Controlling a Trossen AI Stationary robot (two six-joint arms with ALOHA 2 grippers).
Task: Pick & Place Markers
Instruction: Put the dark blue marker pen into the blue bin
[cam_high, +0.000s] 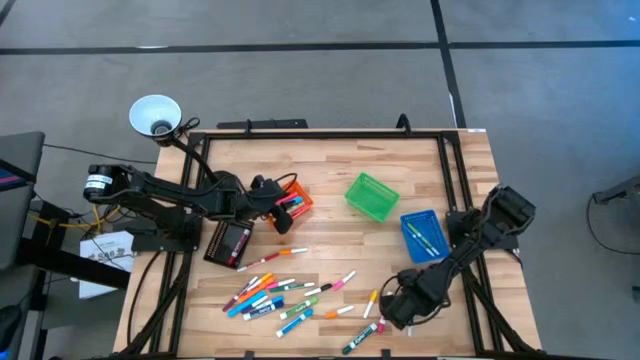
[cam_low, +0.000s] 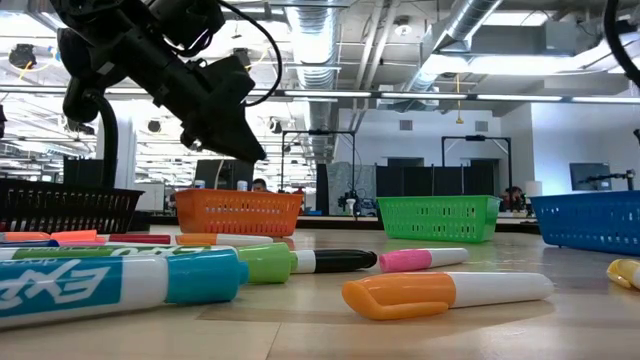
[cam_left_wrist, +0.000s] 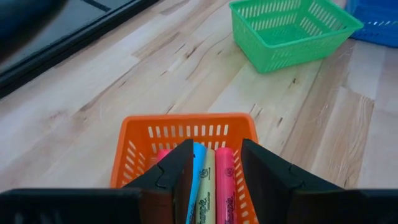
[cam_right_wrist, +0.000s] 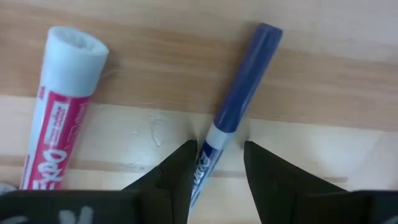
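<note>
While both arms work low over the bench, the findings run as follows, near to far.

Near edge: loose capped markers (cam_high: 285, 297) lie scattered flat on the pale wooden butcher-block table (cam_high: 330, 170); in the low view a blue-capped white marker (cam_low: 445, 293) lies nearest, with a pink-capped one (cam_low: 420, 260) behind it.

Right gripper (cam_high: 392, 308): down at the table's near right; its dark fingers (cam_right_wrist: 177, 168) stand apart on either side of a blue-capped white marker (cam_right_wrist: 233, 118) lying on the wood, with small gaps to the barrel. A red-labelled white marker (cam_right_wrist: 59, 106) lies beside it.

Left gripper (cam_high: 283, 199): over the orange plastic mesh bin (cam_left_wrist: 180, 134); fingers (cam_left_wrist: 261, 168) apart, nothing between them. Pink, blue and yellow markers lie in that bin below.

Mid table: black mesh bin (cam_high: 228, 243) on the left, green mesh bin (cam_high: 371, 195) at centre, blue mesh bin (cam_high: 423, 234) on the right, with markers inside.

Surface: light wood planks, black metal frame (cam_high: 330, 131) around the edge.

Room: grey floor beyond; open ceiling with ducts (cam_low: 480, 25) and strip lights, further benches behind.
</note>
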